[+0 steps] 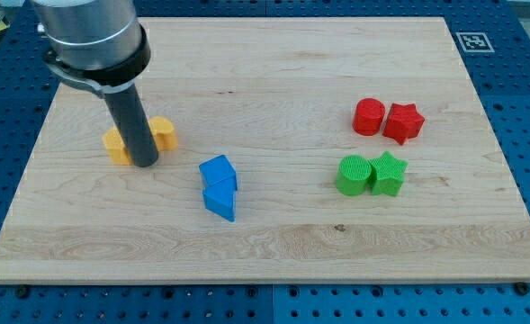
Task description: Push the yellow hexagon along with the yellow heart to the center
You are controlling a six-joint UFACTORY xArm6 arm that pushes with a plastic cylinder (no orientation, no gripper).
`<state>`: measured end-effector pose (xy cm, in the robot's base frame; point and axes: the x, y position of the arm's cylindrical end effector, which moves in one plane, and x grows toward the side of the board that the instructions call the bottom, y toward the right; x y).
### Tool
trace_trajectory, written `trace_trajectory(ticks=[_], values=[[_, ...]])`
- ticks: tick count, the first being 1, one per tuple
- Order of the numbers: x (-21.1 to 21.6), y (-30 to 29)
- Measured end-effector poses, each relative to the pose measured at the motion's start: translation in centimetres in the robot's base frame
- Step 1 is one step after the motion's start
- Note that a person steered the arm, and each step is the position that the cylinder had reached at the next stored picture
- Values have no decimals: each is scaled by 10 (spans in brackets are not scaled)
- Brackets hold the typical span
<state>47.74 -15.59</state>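
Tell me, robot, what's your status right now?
My tip down between yellow heart-shaped block and yellow hexagon block, view's left. Both short of center. Two blue blocks sit toward center, possibly in the way.

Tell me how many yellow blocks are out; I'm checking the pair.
2: one yellow block left of my tip, the other right; the rod hides parts.

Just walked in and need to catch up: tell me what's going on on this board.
I'm a single arm ending in a dark rod, and my tip is down on the wooden board at the view's left, between two yellow blocks: one to its left, one to its right. The rod hides their shapes. They haven't reached the center. Two blue blocks lie near the middle; a red pair and a green pair sit at the right.
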Motion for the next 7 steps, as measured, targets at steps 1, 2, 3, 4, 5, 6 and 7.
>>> trace_trajectory(ticks=[1, 2, 3, 4, 5, 6, 7], values=[[5, 0], [12, -18], [13, -46], [13, -70], [13, -98], [4, -104], [-8, -97]])
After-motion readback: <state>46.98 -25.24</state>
